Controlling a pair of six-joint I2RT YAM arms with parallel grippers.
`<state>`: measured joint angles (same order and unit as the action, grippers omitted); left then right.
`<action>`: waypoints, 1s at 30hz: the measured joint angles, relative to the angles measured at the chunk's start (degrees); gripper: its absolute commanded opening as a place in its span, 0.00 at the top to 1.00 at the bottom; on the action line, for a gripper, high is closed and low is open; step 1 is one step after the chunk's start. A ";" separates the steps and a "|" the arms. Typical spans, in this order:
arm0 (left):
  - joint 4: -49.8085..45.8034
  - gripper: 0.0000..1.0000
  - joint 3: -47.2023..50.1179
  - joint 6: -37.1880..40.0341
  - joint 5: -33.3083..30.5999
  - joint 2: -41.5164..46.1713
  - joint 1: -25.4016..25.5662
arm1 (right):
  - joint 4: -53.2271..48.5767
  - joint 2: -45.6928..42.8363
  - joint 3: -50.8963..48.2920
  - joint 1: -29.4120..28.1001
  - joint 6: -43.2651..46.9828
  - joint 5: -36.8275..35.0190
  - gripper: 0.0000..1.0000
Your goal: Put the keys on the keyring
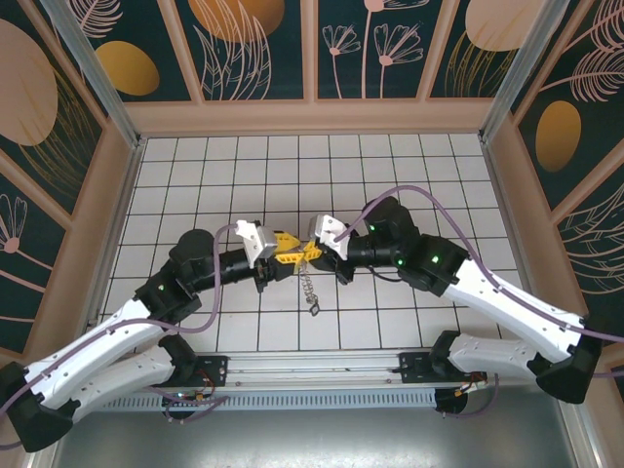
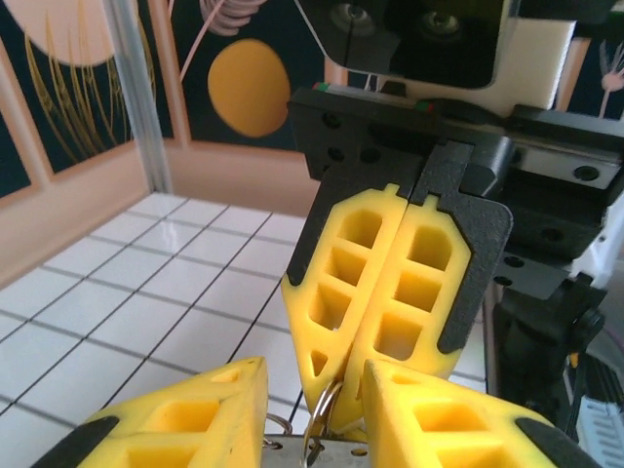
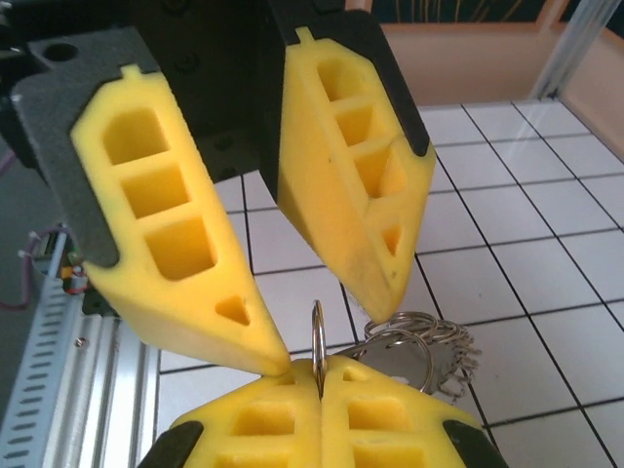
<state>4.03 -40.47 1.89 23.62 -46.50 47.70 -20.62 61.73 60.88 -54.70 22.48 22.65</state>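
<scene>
Keyring [image 3: 317, 336]: standing on edge where the two grippers are meeting, over the middle of the tiled table [image 1: 390, 175], with its lower arc sitting between the pads of the right gripper [image 3: 319, 382].

Right gripper jaws: pressing together and clamping the thin loop. This seems meant to be holding the ring steady and upright for the other arm.

Left gripper [image 3: 327, 331]: its jaws are standing apart, one yellow finger on each side of the ring. Whether a fingertip is touching the wire cannot be told.

Why the pose: the two wrists are facing each other nose to nose, so each camera is looking straight at the shared ring. That is probably helping with a fine handover or a spreading of the coil.

Keys [image 3: 429, 356]: bunching just beside the clamped loop as a fringe of slim grey metal pieces. In the top view they are trailing down as a short chain toward the near tiles.

What is holding what: the ring is acting as the only carrier here. The keys appear to be hanging from linked loops behind it, though how they are threaded is too small to tell.

Likely step: working the ring between the two grippers.
</scene>
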 measured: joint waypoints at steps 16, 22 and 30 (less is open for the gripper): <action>-4.39 0.79 -0.59 3.30 -1.16 -3.13 0.37 | -4.57 1.79 0.17 0.35 2.73 -1.20 1.00; -4.52 0.80 -0.59 3.96 -1.14 -3.65 0.66 | -5.55 1.75 0.17 0.35 2.93 -0.96 1.00; -4.24 0.92 -0.59 4.59 0.59 -3.19 0.87 | -5.92 0.46 0.17 0.35 3.26 0.24 1.00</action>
<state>-0.21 -41.06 6.48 24.21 -49.69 48.58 -26.55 62.19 61.06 -54.35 25.74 22.90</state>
